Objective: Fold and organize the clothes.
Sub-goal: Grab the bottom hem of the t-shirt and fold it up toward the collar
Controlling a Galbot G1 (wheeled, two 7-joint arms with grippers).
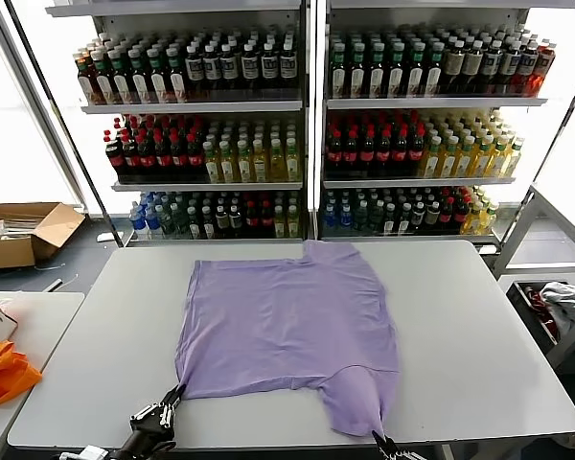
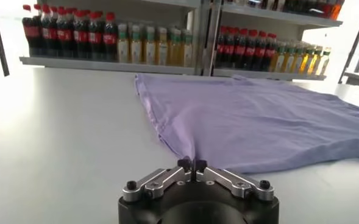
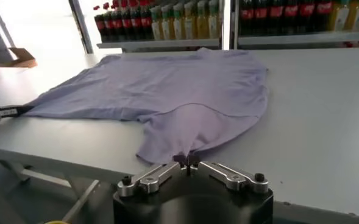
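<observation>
**Both tools pinch the near edge of the lavender T-shirt**

The left tool (image 2: 192, 165) is closed on the near left corner of the T-shirt (image 1: 287, 321). The right tool (image 3: 187, 161) is closed on the sleeve tip at the near right. The thin, plain lavender shirt lies spread flat on the grey counter (image 1: 489, 355). Behind the counter stand shelves of bottles (image 1: 268, 134). An orange fabric (image 1: 2, 372) lies on a side table at the left.

T-shirt (image 1: 287, 326) flat on table (image 1: 479, 355) centre | shelves (image 1: 311, 182) at 12 o'clock | box (image 1: 24, 235) at 10 o'clock
</observation>
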